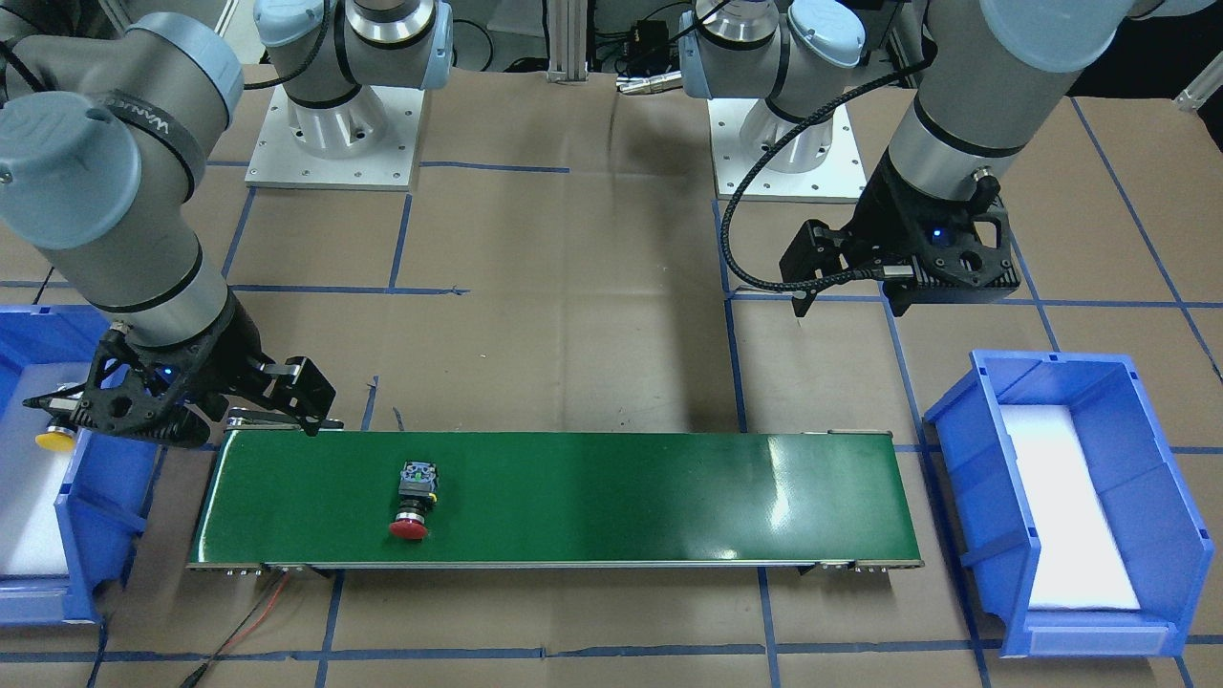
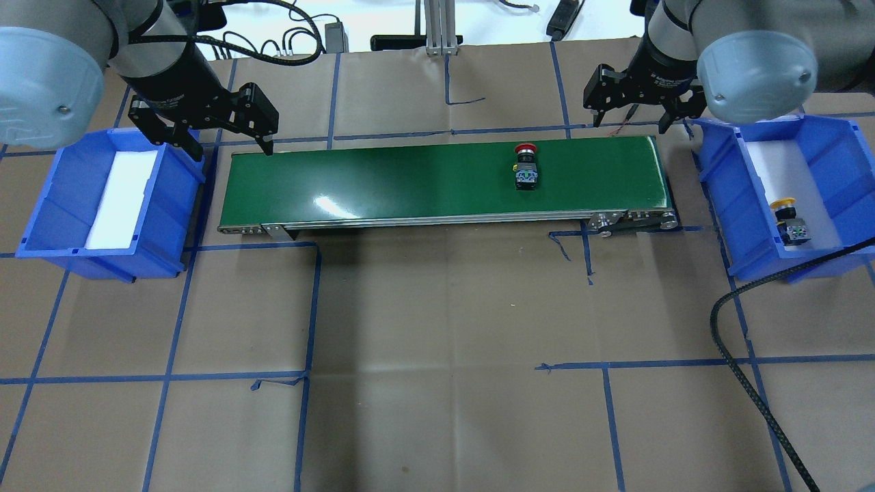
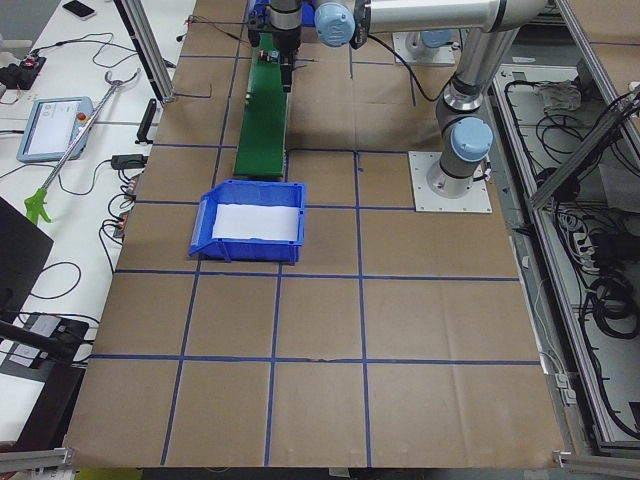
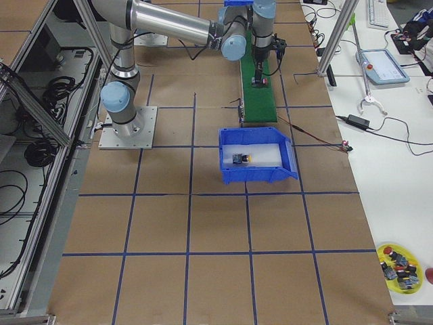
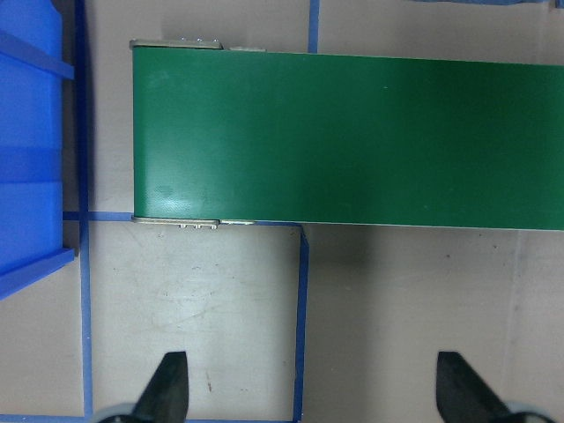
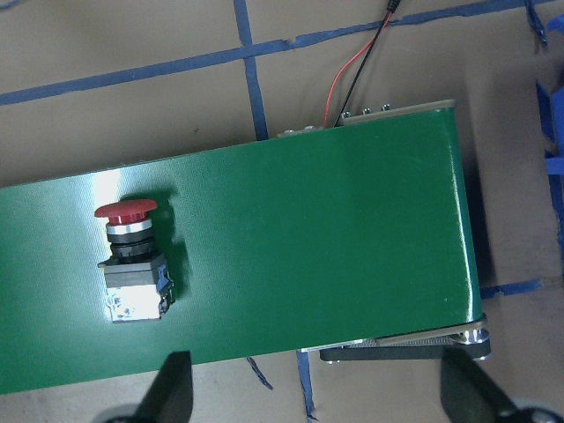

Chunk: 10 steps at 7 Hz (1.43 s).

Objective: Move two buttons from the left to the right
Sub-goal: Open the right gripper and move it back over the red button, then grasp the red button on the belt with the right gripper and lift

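Observation:
The red button [image 2: 525, 167] lies on its side on the green conveyor belt [image 2: 410, 178], toward the belt's right end; it also shows in the right wrist view [image 6: 132, 260] and the front view [image 1: 414, 502]. The yellow button [image 2: 786, 220] lies in the right blue bin [image 2: 718, 184] on white foam. My right gripper [image 2: 629, 121] is open and empty, held above the belt's far right end, apart from the red button. My left gripper [image 2: 225, 143] is open and empty over the belt's left end, beside the left blue bin [image 2: 41, 225], which holds only white foam.
A black cable [image 2: 752, 396] loops over the table at the front right. Red and black wires [image 1: 248, 621] run from the belt's right end. A yellow dish of spare buttons [image 4: 400, 266] sits off the table's far corner.

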Available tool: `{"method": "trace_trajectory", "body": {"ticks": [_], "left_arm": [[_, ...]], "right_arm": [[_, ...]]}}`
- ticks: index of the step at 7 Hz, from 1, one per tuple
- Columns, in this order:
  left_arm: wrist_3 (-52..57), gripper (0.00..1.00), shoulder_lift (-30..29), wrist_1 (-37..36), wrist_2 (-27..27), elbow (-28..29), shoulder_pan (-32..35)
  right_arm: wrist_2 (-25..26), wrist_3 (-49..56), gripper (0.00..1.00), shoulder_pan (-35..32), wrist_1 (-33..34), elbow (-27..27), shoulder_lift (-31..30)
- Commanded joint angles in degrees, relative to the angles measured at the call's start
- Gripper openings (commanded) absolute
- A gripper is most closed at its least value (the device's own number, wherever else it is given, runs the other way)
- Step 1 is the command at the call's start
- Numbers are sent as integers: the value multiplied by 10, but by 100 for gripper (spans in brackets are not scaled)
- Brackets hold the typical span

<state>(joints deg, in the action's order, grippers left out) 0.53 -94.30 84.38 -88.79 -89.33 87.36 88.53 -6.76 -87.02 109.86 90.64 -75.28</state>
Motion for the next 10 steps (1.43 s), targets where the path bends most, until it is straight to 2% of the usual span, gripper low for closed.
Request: {"method": "trace_trajectory", "body": {"ticks": [1, 3, 6, 10], "left_arm": [[0, 100, 0, 0, -1, 0, -1], [0, 100, 0, 0, 0, 0, 0], [0, 100, 0, 0, -1, 1, -1], [0, 100, 0, 0, 0, 2, 0]], "right_arm": [[0, 0, 100, 0, -1, -3, 18], [-19, -2, 100, -1, -3, 1, 34], [-20, -2, 99, -11, 3, -4, 67], [-20, 5, 99, -10, 70, -5, 124]]}}
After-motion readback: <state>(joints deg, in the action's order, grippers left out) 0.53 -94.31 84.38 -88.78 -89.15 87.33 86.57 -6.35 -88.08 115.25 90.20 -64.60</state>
